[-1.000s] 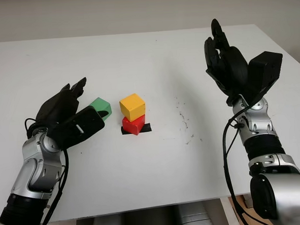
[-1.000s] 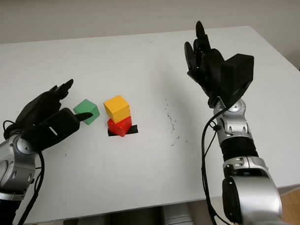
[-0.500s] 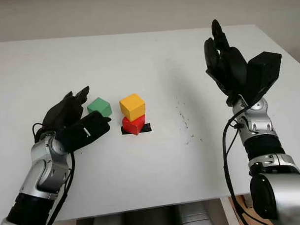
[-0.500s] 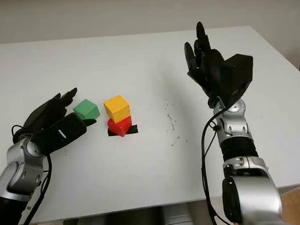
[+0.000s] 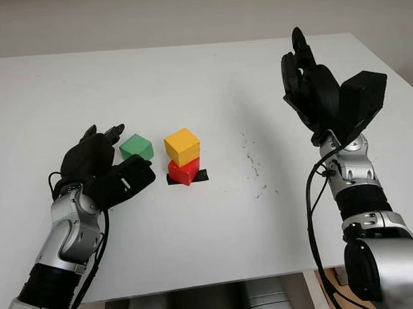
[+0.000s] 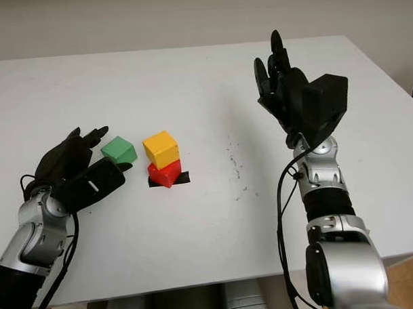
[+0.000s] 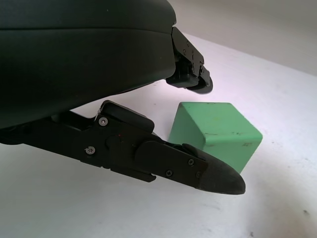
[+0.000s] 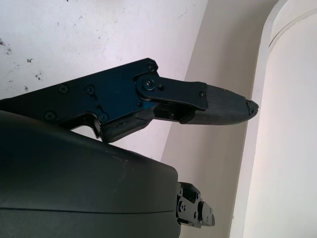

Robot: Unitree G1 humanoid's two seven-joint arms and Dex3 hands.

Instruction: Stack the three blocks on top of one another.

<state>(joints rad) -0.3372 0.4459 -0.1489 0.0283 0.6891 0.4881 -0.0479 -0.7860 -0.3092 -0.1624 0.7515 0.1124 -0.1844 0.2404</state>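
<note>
The left hand (image 5: 102,165) is open beside the green block (image 5: 137,147), the right hand (image 5: 311,90) open up high; no writing shows.

No lettering, label, brand mark or number can be read anywhere on the white desk (image 5: 211,80). The green block (image 7: 215,126), the yellow block (image 5: 182,146) and the red block (image 5: 183,171) all show plain painted faces. The black shells of the left hand (image 5: 101,161) and right hand (image 5: 311,90) carry only bare screws, with no legible marking.
</note>
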